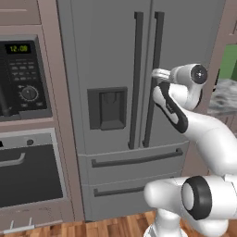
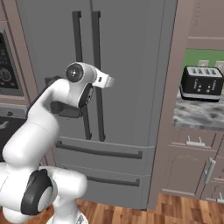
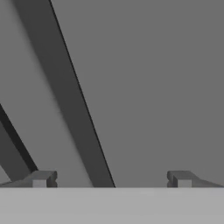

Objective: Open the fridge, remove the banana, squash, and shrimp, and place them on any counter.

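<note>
Gripper [image 3: 111,179]: jaws spread wide, empty, close to the fridge [image 1: 111,55] door face.
Right door handle [image 3: 65,100]: between the fingertips, nearer the left one.
Step advice: centre on this bar before closing.
Banana: presumably inside the closed fridge.

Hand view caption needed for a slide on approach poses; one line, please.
Open gripper faces the closed fridge door, its dark vertical handle running diagonally between the fingertips.

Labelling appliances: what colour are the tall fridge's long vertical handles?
Dark grey handles, clearest in left base view.
</note>
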{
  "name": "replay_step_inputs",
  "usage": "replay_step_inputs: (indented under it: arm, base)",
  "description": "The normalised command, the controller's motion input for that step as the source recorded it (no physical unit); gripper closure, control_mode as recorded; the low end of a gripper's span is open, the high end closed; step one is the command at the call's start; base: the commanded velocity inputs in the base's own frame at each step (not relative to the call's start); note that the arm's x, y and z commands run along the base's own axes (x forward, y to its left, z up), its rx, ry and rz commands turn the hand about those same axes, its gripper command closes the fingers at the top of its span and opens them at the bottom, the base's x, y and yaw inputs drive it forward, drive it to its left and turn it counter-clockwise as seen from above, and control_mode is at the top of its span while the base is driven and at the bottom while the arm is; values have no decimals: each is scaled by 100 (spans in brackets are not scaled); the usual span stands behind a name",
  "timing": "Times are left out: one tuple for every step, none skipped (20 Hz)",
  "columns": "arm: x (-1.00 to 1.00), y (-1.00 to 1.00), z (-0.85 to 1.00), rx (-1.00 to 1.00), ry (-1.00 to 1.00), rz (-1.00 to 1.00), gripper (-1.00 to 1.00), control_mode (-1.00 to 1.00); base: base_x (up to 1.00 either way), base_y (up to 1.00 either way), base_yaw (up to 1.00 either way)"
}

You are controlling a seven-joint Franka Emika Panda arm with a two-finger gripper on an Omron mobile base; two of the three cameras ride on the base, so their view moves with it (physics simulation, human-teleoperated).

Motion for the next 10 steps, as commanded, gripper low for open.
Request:
replay_step_inputs:
  arm:
    - [44,0,2,0,0,0,-100,-100]
    - [43,0,4,0,0,0,-100,-100]
    - [48,0,1,0,0,0,-100,-100]
    - [48,0,0,0,0,0,-100,-100]
    - [44,0,0,0,0,0,-100,-100]
    - [51,3,0,0,0,0,-100,-100]
    - [49,6,0,0,0,0,-100,-100]
    - [53,6,0,0,0,0,-100,-100]
    - [50,8,0,0,0,0,-100,-100]
    - [56,9,0,0,0,0,-100,-100]
  base:
    - [0,0,0]
    - [0,0,0]
    - [0,0,0]
    - [0,0,0]
    - [0,0,0]
    - [0,0,0]
    - [0,0,0]
    - [0,0,0]
    - [0,0,0]
    - [0,0,0]
